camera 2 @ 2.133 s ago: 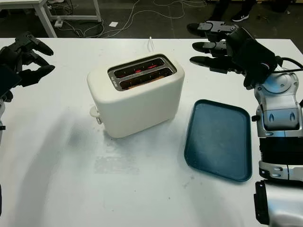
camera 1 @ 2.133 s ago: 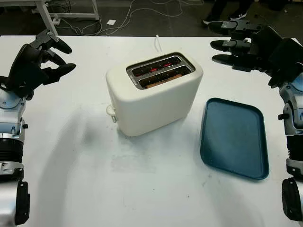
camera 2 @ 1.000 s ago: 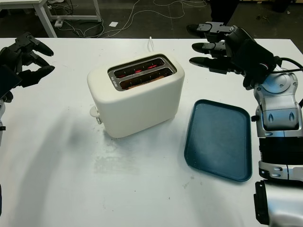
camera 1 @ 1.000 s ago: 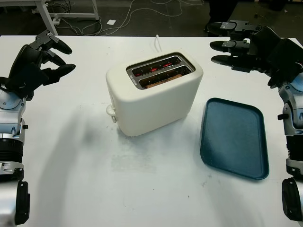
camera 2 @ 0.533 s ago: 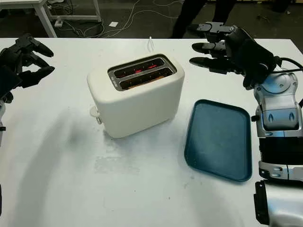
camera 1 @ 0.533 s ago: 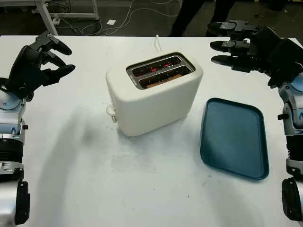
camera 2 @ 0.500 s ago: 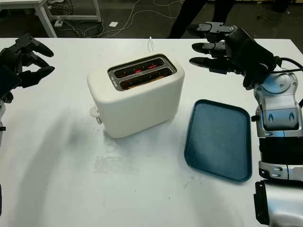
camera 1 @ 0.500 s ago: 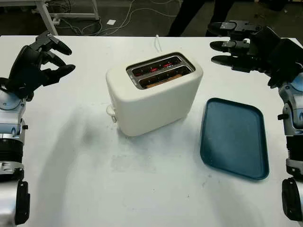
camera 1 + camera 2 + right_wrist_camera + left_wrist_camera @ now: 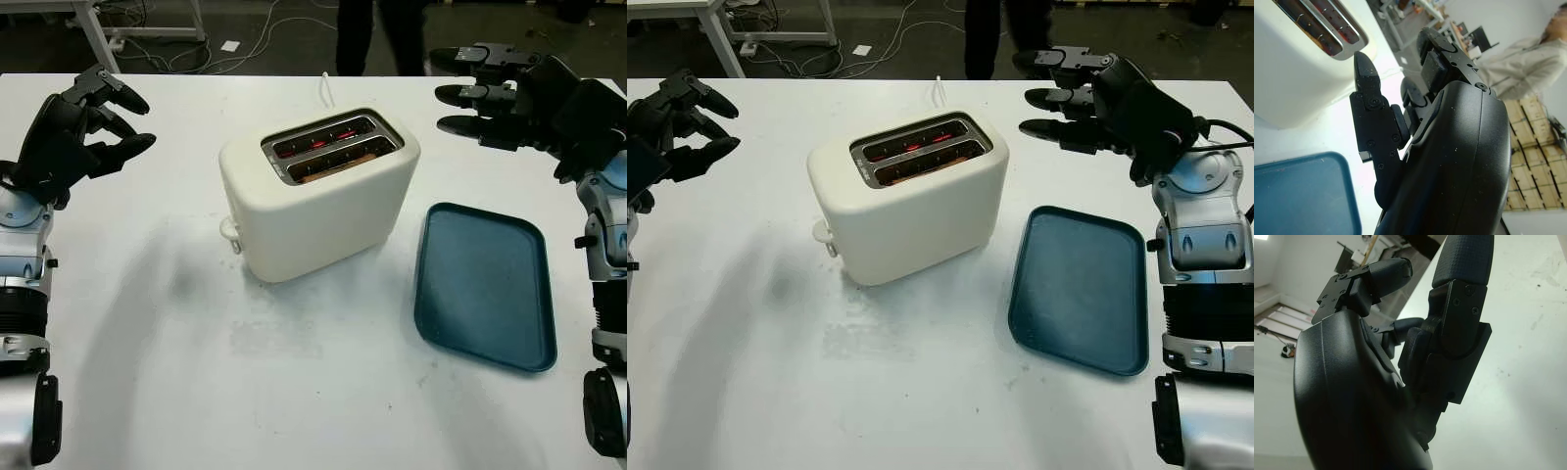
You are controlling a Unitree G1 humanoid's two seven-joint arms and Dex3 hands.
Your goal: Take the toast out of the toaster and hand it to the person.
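Observation:
A cream two-slot toaster (image 9: 318,196) stands in the middle of the white table, its slots glowing red. A brown slice of toast (image 9: 338,164) sits low in the nearer slot. My left hand (image 9: 132,122) hangs mostly closed and empty above the table's left side, well away from the toaster. On the far right, my right hand (image 9: 451,91) is open above the table, fingers pointing toward the toaster (image 9: 1298,73). A person's dark legs (image 9: 377,34) stand beyond the far edge, behind the toaster. The right wrist view shows a person's light shirt (image 9: 1518,63).
A dark blue tray (image 9: 485,284) lies flat to the right of the toaster, below my right hand. The toaster's white cord (image 9: 326,88) runs off the far edge. Cables and a table leg (image 9: 98,34) are on the floor beyond.
The person's legs have moved left along the far edge to stand behind the toaster. Both hands, the toaster and the tray have stayed put.

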